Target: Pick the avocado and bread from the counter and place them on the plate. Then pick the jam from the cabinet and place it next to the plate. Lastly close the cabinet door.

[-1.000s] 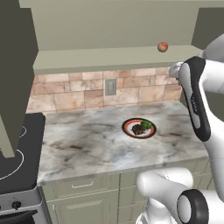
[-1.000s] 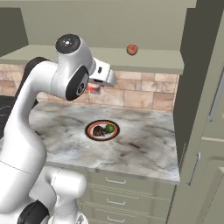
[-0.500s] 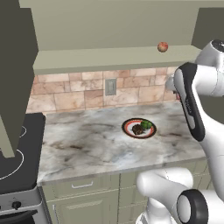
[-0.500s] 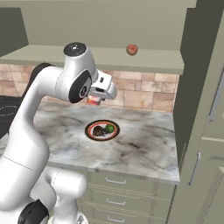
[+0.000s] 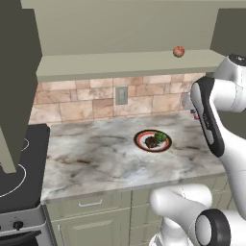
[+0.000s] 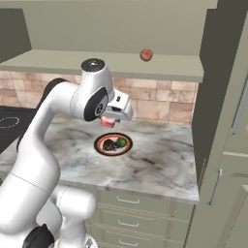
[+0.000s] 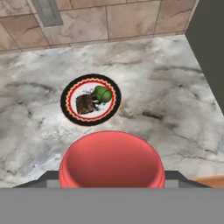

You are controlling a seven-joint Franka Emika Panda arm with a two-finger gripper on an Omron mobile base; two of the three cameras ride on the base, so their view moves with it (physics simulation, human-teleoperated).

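The gripper [image 6: 108, 121] hangs in the air above the counter [image 6: 160, 160], just behind the plate [image 6: 113, 144] in the right base view, and it is clamped on the jam [image 6: 107, 121], whose red body shows below the white hand. In the hand view the jam [image 7: 112, 159] sits large and red at the bottom, right in front of the camera, with the fingers showing on either side of it; the plate [image 7: 90, 99] lies beyond it on the marbled counter [image 7: 166, 109]. The plate holds both the avocado [image 7: 103, 93] and the bread [image 7: 86, 104], side by side and touching or nearly so, the green fruit toward the right of the dark lump in that view. From the left base view the plate [image 5: 153, 141] rests near the middle of the counter [image 5: 96, 153], with the bread [image 5: 152, 142] on its left half and the avocado [image 5: 161, 137] on its right half; a bit of red, the jam [image 5: 195, 116], peeks out beside the arm's forearm near the tiled wall. From the right base view the bread [image 6: 109, 145] and avocado [image 6: 121, 142] again lie together on the plate. The cabinet [image 6: 121, 63] is open above, its shelf bearing a reddish ball [image 6: 146, 54] toward the right end. The cabinet door [image 5: 17, 81] stands swung out at the left edge of the left base view, over a black stove [image 5: 14, 168]. An outlet [image 5: 121, 95] sits in the tiled wall behind the counter.
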